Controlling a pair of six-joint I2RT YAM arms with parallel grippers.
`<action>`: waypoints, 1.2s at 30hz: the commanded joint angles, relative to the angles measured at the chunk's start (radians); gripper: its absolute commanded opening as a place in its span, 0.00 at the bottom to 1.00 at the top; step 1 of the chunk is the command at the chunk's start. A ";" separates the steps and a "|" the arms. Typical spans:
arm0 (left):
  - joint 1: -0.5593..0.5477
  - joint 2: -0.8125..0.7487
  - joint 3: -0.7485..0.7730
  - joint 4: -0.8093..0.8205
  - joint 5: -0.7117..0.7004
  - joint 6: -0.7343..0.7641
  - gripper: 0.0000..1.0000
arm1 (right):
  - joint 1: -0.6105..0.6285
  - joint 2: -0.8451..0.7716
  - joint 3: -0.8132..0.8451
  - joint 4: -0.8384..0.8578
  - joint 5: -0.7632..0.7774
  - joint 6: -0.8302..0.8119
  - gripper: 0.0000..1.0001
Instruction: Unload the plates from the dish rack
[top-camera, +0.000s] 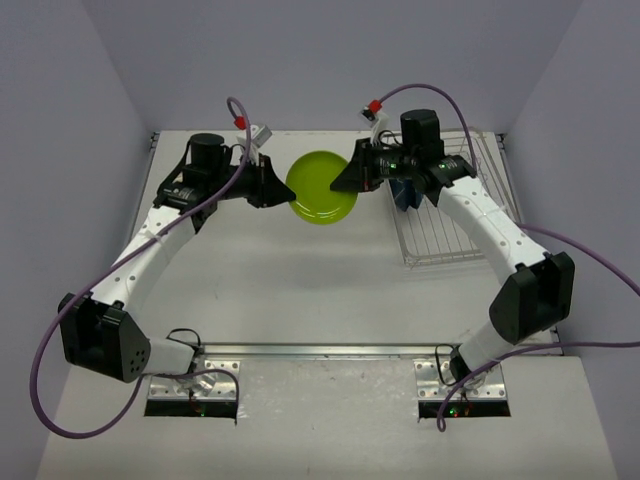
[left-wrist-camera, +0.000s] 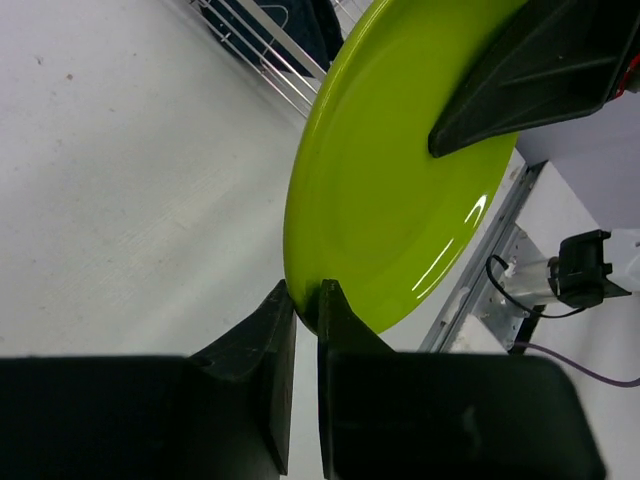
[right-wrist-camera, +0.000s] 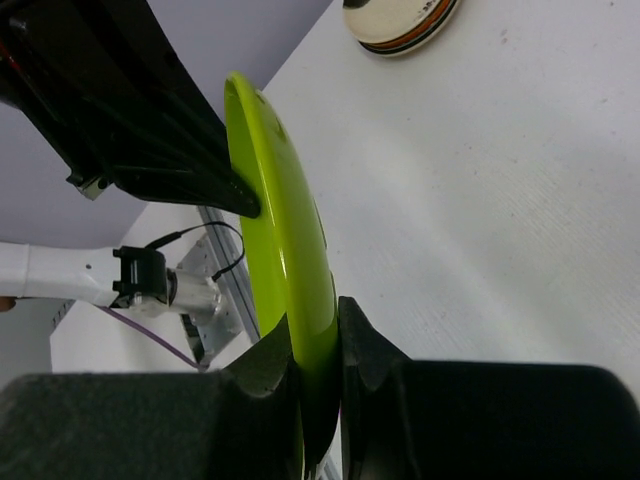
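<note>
A lime green plate (top-camera: 322, 188) is held roughly flat above the table between both grippers. My left gripper (top-camera: 289, 193) is shut on its left rim; the left wrist view shows the rim (left-wrist-camera: 380, 200) pinched between the tips of that gripper (left-wrist-camera: 305, 305). My right gripper (top-camera: 349, 180) is shut on the right rim, and the right wrist view shows the plate (right-wrist-camera: 285, 230) clamped in that gripper (right-wrist-camera: 318, 335). The silver wire dish rack (top-camera: 455, 225) stands at the right. A dark blue plate (top-camera: 403, 191) stands in it, behind the right wrist.
A plate with an orange-red band (right-wrist-camera: 400, 25) lies flat on the table, seen only in the right wrist view. The rack's wires (left-wrist-camera: 262, 52) and a dark plate (left-wrist-camera: 312, 22) show beyond the lime plate. Grey walls enclose the table.
</note>
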 joint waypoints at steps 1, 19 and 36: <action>-0.001 -0.014 -0.009 0.017 0.003 0.062 0.00 | 0.011 -0.007 0.027 0.049 -0.059 0.059 0.32; 0.607 0.217 0.154 -0.095 -0.105 0.082 0.00 | -0.053 -0.038 0.022 -0.083 0.414 -0.073 0.87; 0.848 0.669 0.360 -0.102 -0.101 -0.042 0.00 | -0.108 -0.035 -0.015 -0.109 0.828 -0.158 0.84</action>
